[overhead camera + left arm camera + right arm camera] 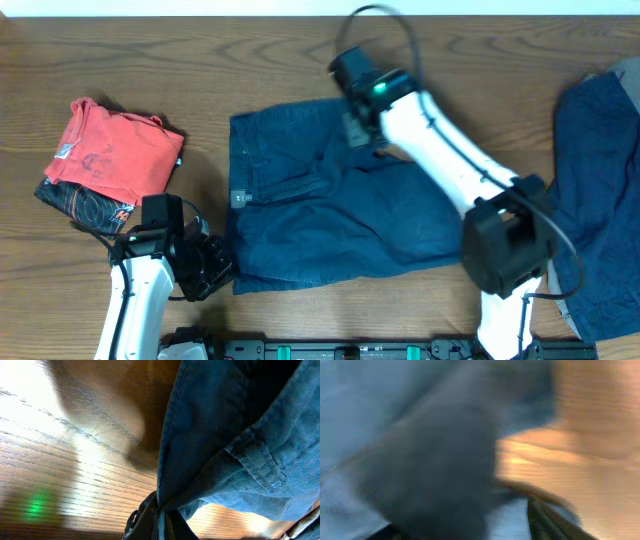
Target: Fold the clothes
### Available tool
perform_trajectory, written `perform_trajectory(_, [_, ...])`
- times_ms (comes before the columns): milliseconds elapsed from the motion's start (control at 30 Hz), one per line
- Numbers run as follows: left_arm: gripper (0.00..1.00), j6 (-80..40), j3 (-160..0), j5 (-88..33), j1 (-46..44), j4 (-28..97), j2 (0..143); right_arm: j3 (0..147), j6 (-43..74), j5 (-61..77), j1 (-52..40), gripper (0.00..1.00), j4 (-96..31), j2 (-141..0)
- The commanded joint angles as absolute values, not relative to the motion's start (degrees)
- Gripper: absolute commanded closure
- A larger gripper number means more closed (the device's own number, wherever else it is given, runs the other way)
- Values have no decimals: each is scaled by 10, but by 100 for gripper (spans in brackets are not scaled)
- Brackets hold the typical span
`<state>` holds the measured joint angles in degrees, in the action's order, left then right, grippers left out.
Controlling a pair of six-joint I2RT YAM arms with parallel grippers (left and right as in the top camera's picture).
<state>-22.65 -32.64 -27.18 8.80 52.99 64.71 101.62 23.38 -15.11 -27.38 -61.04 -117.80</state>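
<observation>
Overhead: dark navy blue cloth shorts [320,215] lie spread flat mid-table on the brown wood-grain table [250,60]. My left gripper [212,265] is at their near-left corner. My right arm crosses over them, and my right gripper [355,125] is at their far edge. A crumpled red-orange T-shirt [118,150] sits on a black garment with orange print [85,205], well left of the shorts. A second dark navy cloth garment [600,180] lies at the right edge. There is bare wood along the far side.

Left wrist: my left gripper [159,520] is clamped on the shorts' stitched edge and the cloth bunches at the fingers. A sewn tab [255,457] is visible. A green light spot [35,507] shows on the glossy wood to the left.

Right wrist: heavy blur, with blue cloth on the left and wood on the right. One dark finger [555,522] is visible. My right gripper is apart.
</observation>
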Motion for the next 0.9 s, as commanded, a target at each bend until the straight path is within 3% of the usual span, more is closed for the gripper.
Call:
perform_trajectory(0, [94,-229,-326,-265,90,532,643,1021,314,-162,-208,33,-615,-1156])
perform_trajectory(267, [94,-229,-326,-265,90,532,643,979,217,58,-113,28,-564,-1178])
perform_trajectory(500, [94,-229,-326,-265,90,532,643,893,186,49,-121,20,-413,-1181])
perform_trajectory(867, [94,-229,-326,-265,90,532,643,772,197,36,-121,24,-188,-1184])
